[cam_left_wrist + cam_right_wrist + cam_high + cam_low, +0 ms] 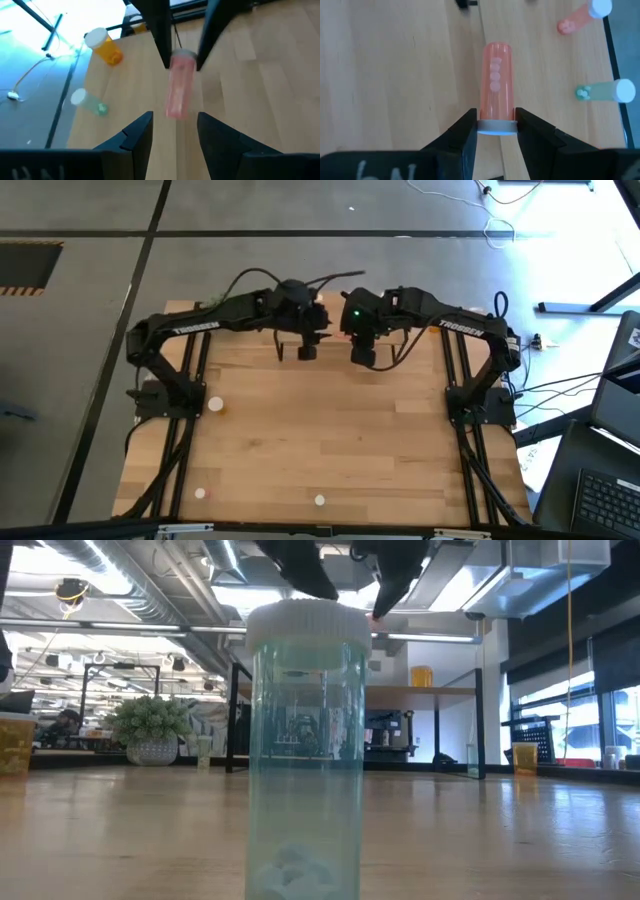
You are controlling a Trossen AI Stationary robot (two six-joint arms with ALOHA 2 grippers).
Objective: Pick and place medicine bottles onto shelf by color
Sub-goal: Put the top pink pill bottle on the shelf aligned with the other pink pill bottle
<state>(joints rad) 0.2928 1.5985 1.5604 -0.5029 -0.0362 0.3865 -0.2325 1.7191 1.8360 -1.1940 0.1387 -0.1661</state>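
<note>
so the right gripper [495, 131] is clamped on the cap of a pink bottle [497, 82], its long axis pointing straight away from the fingers, while the left gripper [175, 131] hangs empty and released facing it.

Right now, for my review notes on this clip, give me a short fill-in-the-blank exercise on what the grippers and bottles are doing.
1. The right gripper grips a ____ bottle by its cap.
2. The left gripper holds ____.
3. The bottle closest to the low camera stands ____.
4. Its cap is ____ in colour.

Missing words: pink; nothing; upright; white
</note>
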